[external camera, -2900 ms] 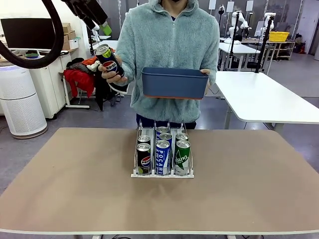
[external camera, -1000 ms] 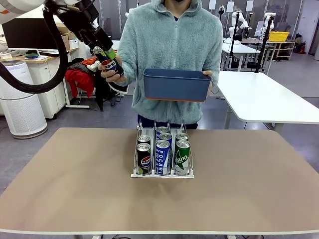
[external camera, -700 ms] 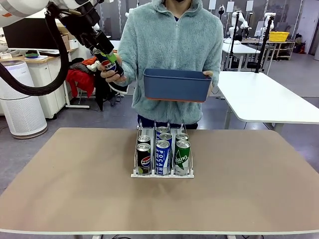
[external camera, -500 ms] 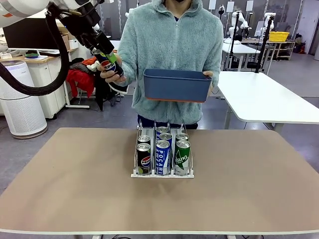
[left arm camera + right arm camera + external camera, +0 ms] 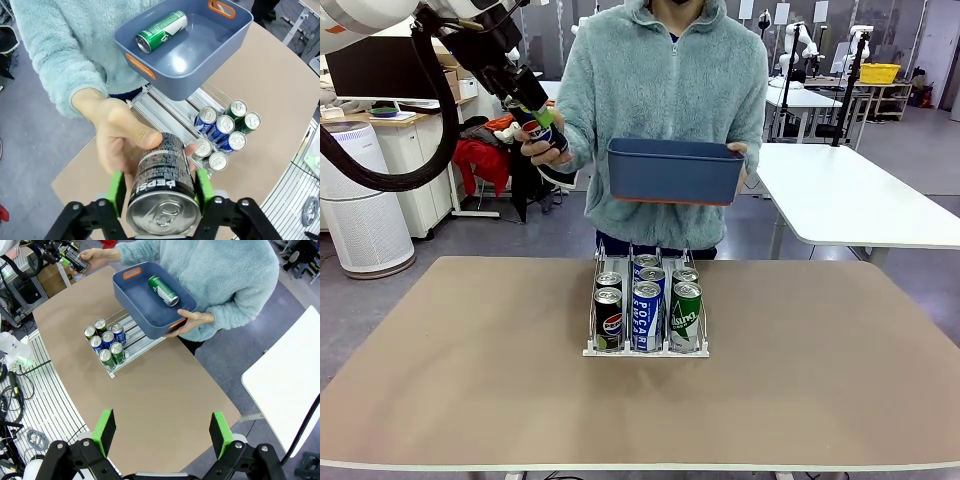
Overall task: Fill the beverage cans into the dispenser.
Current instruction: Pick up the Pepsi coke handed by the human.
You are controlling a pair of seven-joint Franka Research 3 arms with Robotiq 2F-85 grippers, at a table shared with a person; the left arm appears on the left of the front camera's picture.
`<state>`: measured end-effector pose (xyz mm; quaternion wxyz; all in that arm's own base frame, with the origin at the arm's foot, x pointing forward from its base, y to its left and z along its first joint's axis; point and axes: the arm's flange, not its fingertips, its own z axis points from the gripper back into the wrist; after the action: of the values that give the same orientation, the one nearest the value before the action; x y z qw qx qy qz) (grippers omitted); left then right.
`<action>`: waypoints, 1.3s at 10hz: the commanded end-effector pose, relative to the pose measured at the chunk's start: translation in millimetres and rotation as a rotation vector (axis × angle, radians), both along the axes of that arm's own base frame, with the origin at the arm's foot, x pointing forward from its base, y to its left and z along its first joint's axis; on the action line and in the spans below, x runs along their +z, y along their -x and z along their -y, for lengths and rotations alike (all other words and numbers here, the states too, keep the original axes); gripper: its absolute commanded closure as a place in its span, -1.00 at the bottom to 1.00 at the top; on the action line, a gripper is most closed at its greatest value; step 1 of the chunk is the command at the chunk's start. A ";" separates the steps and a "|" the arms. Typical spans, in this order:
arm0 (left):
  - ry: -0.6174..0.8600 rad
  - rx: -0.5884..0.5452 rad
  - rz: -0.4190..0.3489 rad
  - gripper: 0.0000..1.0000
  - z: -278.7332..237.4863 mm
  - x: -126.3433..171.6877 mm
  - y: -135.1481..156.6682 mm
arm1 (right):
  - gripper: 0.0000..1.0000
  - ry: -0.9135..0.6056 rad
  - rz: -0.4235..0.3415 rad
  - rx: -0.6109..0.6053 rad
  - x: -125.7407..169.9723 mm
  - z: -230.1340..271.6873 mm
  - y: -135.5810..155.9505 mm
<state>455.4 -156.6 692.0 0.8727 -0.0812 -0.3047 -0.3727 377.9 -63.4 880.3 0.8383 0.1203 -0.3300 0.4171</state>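
Observation:
A person's hand (image 5: pixel 533 152) holds up a black Pepsi can (image 5: pixel 543 133) at the far left, above the table. My left gripper (image 5: pixel 537 117) is shut on its top end; the left wrist view has green pads (image 5: pixel 118 190) pressed on both sides of the can (image 5: pixel 162 180). The dispenser (image 5: pixel 591 318) stands mid-table with several beverage cans (image 5: pixel 646 305) in its three lanes. One green can (image 5: pixel 161 31) lies in the blue bin (image 5: pixel 200 75). My right gripper (image 5: pixel 162 432) hangs open high over the table.
The person stands at the far edge and holds the dark blue bin (image 5: pixel 675 170) in the other hand, above the dispenser's back end. A white table (image 5: pixel 860 200) stands at the far right. An air purifier (image 5: pixel 360 205) is at the far left.
My left gripper came down from above onto the top of the Pepsi can in the person's hand and closed on it. The bin and the dispenser's cans have not moved.

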 end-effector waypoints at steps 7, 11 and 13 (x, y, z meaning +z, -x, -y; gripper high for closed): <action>-0.018 0.010 0.013 1.00 -0.8 3.3 3.5 | -1.00 0.001 0.000 0.001 -0.1 -0.9 1.3; -0.001 0.002 0.005 1.00 -0.1 1.8 0.8 | -1.00 0.001 0.000 0.001 -0.1 -0.9 1.3; -0.001 0.002 0.005 1.00 -0.1 1.8 0.8 | -1.00 0.001 0.000 0.001 -0.1 -0.9 1.3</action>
<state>455.5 -156.8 692.8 0.8733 -0.0804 -0.3056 -0.3709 377.9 -63.4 880.3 0.8383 0.1203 -0.3300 0.4171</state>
